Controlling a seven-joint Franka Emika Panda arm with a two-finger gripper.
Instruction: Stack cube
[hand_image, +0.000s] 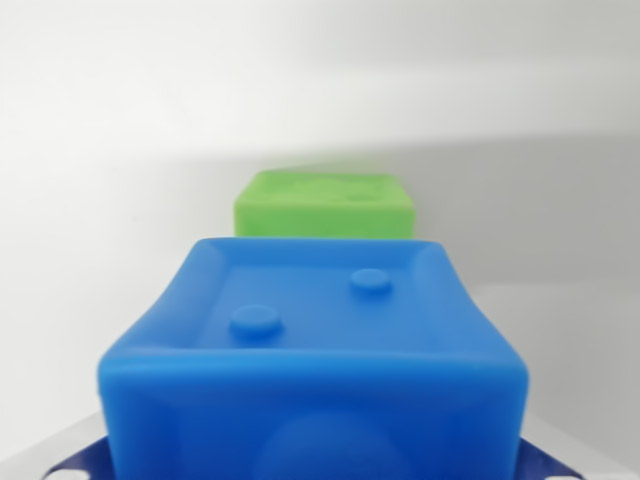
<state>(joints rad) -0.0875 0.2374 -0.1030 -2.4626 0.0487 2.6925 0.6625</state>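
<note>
blue cube (320, 350) close, two studs up | green cube (325, 205) behind it | gripper state unclear

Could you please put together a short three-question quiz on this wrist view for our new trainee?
1. True or false: the blue cube lies nearer the camera than the green cube.
2. How many round studs show on the blue cube's top face? A) none B) two C) five
3. Fill in: the surface around the cubes is ____ in colour.

Key: 1 true. 2 B. 3 white. The gripper's fingers are partly visible in this view.
</note>
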